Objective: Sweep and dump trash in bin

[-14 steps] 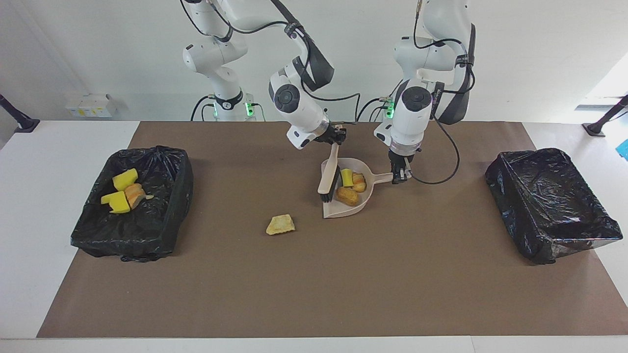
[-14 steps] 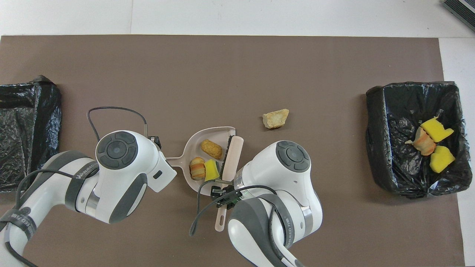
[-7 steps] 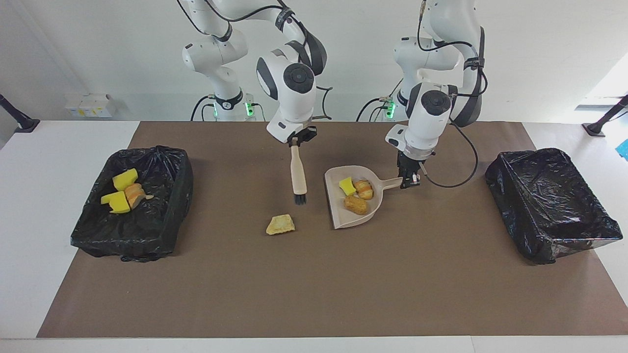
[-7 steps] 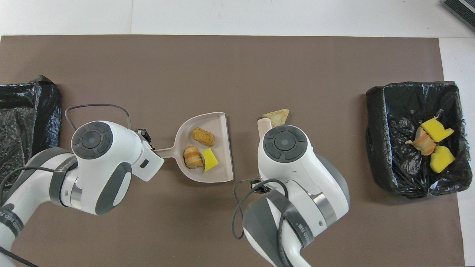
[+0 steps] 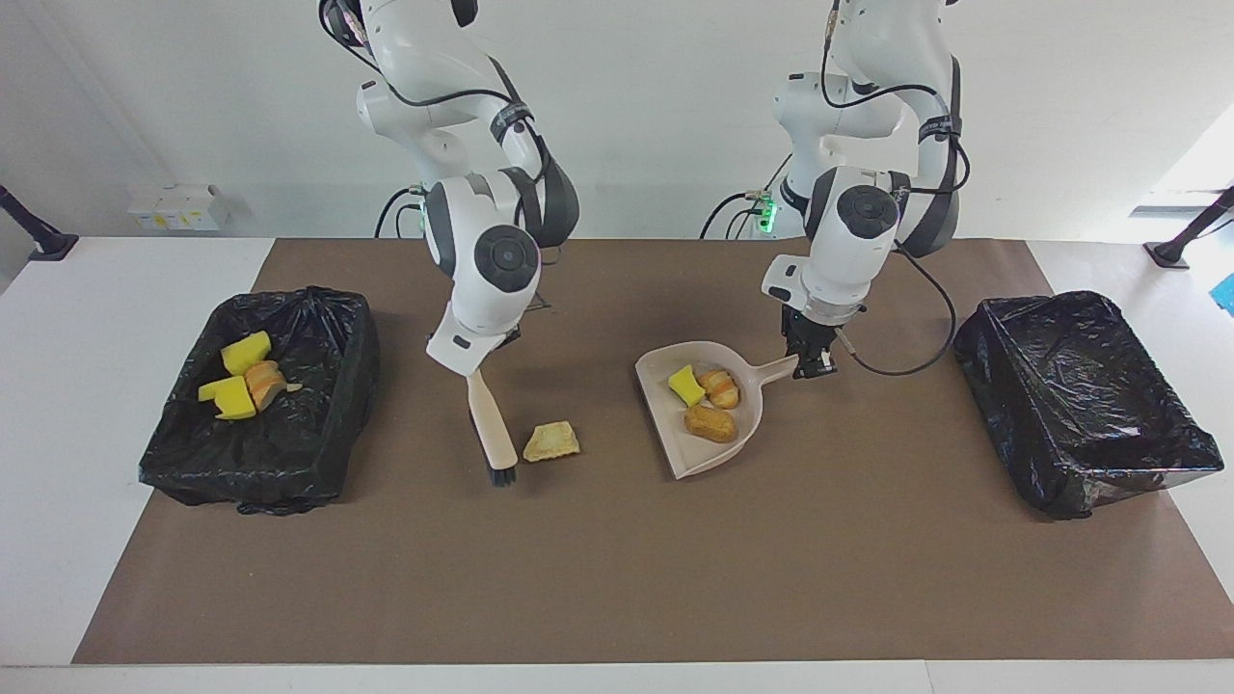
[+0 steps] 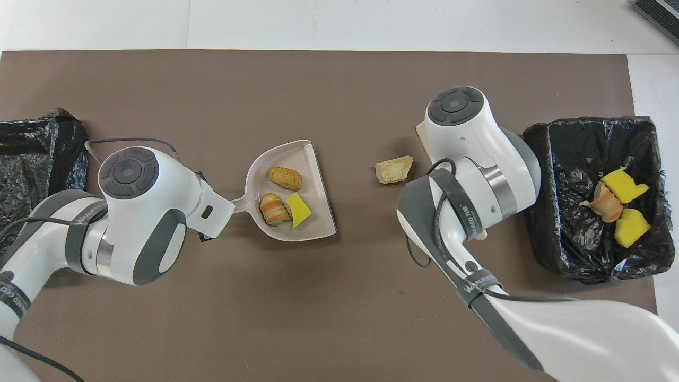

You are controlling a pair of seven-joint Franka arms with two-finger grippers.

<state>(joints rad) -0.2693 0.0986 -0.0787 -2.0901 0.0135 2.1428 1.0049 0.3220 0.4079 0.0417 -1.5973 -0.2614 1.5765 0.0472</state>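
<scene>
Since earlier frame: right gripper (image 5: 469, 369) carries beige-handled black-bristled hand brush (image 5: 494, 439) away from beige plastic dustpan (image 5: 675, 453), clamped on handle. Bristles sit beside lone tan bread-like lump (image 5: 551, 441) mid-mat, on right arm's end, likely to push it panward. Left gripper (image 5: 808, 362) pinches pan handle, mouth facing lump. Three pieces (image 5: 709, 400) in pan; more in black-lined bin (image 5: 328, 318) at right arm's end.

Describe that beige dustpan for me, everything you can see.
The dustpan looks like smooth beige plastic: a shallow scoop with a raised curved wall, a flat open lip and a short straight handle. It sits on the brown mat mid-table, its lip facing the loose crust. Three trash lumps lie in it. The left gripper is shut on its handle.
</scene>
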